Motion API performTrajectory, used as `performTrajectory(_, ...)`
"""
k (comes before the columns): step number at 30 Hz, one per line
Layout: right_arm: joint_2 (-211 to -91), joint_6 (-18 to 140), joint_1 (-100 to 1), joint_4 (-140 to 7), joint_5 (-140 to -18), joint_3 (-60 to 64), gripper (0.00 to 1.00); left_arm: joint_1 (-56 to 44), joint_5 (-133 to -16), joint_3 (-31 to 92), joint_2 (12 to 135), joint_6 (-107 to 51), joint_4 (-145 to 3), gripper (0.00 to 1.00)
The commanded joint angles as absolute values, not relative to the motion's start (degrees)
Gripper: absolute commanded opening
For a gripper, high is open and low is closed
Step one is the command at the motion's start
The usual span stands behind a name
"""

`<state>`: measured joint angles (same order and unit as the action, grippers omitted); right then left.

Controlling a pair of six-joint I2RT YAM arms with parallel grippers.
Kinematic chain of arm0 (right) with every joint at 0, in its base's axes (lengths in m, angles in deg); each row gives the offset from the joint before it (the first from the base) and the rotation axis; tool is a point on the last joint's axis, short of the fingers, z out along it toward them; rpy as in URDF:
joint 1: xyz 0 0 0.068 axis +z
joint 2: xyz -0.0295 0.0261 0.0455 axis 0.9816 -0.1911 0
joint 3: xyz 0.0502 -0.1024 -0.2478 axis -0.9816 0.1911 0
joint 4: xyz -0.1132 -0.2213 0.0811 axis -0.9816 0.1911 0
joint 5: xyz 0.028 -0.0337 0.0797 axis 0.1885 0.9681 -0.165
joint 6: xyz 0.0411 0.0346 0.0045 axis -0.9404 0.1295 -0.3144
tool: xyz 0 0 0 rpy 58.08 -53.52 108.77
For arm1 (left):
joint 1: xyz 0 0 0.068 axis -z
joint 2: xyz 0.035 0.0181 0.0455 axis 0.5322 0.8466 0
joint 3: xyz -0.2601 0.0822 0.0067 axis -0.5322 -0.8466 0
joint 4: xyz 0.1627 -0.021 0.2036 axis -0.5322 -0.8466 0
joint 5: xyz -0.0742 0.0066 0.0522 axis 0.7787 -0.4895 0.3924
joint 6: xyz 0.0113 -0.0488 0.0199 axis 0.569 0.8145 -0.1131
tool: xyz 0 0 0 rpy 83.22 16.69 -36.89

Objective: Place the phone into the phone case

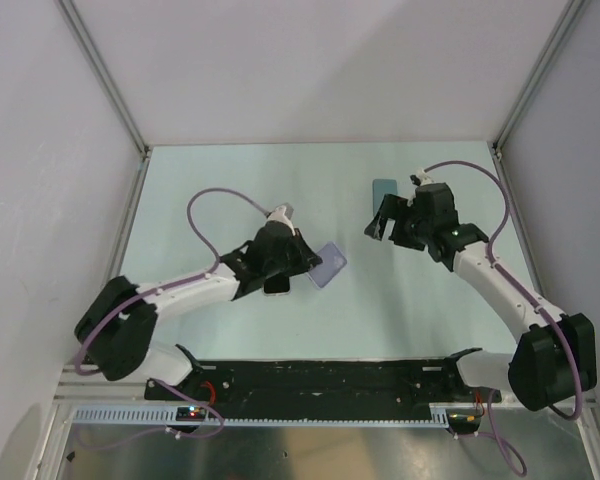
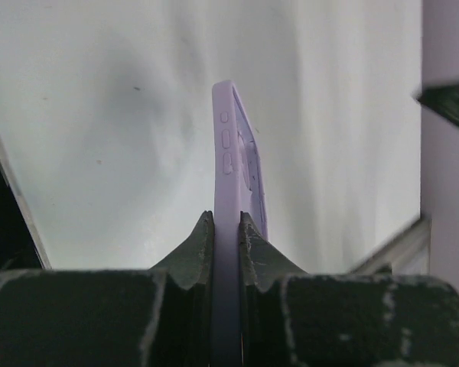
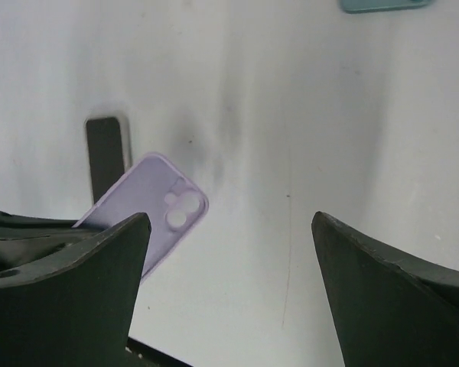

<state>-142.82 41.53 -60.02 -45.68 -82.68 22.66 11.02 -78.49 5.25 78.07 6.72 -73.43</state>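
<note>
Left gripper (image 2: 226, 222) is pressed together on the lavender phone case (image 2: 231, 145), pinching one end. The case stands edge-on out of the jaws, moulded button bumps along its side. From the top view that gripper (image 1: 305, 262) sits just left of centre frame, with the case (image 1: 329, 266) poking out toward the right, lifted off the tabletop (image 1: 230, 190).

Right gripper (image 3: 229, 283) is spread wide with nothing between the fingers. Up top it (image 1: 385, 222) hangs right of centre, just below a small teal slab (image 1: 384, 189) lying flat.

Now, the phone. That looks like the dark rectangle with the pale rim (image 3: 105, 153) at middle left of the right wrist view, screen up on the tabletop, long axis running up and down that frame. The case (image 3: 157, 202) and its camera cut-out sit just right of it. In the top view the phone (image 1: 276, 287) is tucked under the left wrist, mostly hidden. So it lies left and lower in frame from the open right gripper, well apart, and the left arm is nearer but occupied.
</note>
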Motion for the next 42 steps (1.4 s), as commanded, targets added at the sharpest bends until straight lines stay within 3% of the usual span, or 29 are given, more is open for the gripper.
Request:
performTrajectory(1, -139.87, 33.17, -59.87, -43.94, -69.58, 23.86, 0.92, 14.92, -103.09, 2.72, 81.97, 26.04, -53.88, 0.0)
performTrajectory(7, -141.92, 33.01, -59.81, -43.87, -67.2, 24.64, 0.92, 20.1, -115.73, 2.68, 85.63, 29.16, -51.26, 0.05)
performTrajectory(20, -145.86, 33.45, -60.1, -47.39, -68.83, 24.68, 0.92, 25.56, -115.84, -4.22, 85.48, 30.83, -54.43, 0.59)
performTrajectory(25, -148.01, 33.76, -60.1, -48.03, -68.68, 24.07, 0.92, 25.72, -117.5, -8.48, 79.89, 29.85, -57.2, 0.61)
performTrajectory(31, -153.59, 37.59, -60.92, -49.25, -66.55, 20.62, 0.91, 24.72, -122.01, -5.68, 71.29, 21.89, -73.75, 0.65)
performTrajectory(42, -175.87, 52.83, -63.03, -46.85, -60.35, -1.47, 0.99, 10.51, -98.55, -2.98, 60.39, 6.55, -82.49, 0.68)
